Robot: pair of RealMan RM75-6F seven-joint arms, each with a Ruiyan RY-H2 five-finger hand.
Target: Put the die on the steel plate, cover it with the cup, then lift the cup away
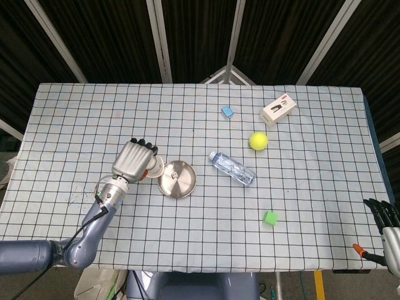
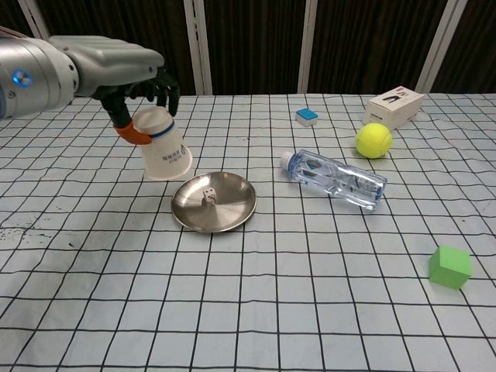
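The left hand [image 2: 132, 74] is gripping the inverted white cup [image 2: 163, 145], fingers wrapped around it, tilted just left of the steel plate [image 2: 232, 213] holding the die [image 2: 208, 197]; cup print unreadable.

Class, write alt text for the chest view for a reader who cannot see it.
The robot's left hand holds an upside-down white paper cup in the air, just left of a round steel plate with a small white die on it. A clear plastic bottle lies to the right.
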